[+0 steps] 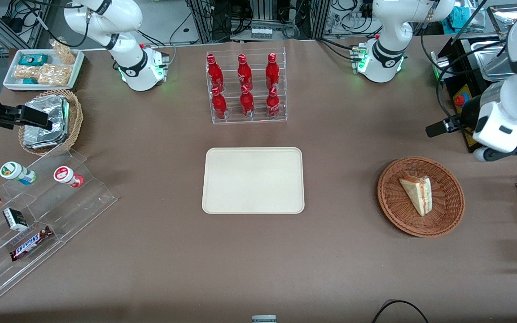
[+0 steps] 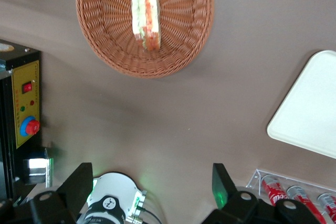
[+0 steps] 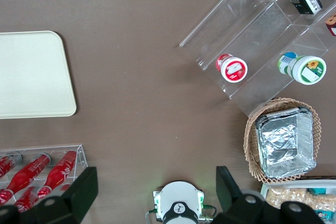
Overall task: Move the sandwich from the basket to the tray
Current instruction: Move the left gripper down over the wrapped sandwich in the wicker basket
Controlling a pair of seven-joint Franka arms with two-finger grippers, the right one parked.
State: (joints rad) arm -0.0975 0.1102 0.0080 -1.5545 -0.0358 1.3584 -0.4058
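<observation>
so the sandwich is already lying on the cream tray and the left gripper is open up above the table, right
Not quite: the sandwich lies in the basket, not on the tray, which is bare, as the front view shows. The rest holds: the left gripper is open above the table.

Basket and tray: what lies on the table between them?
Nothing: between the basket and tray the front view shows only bare brown table. The end effector is open, away from both.
</observation>
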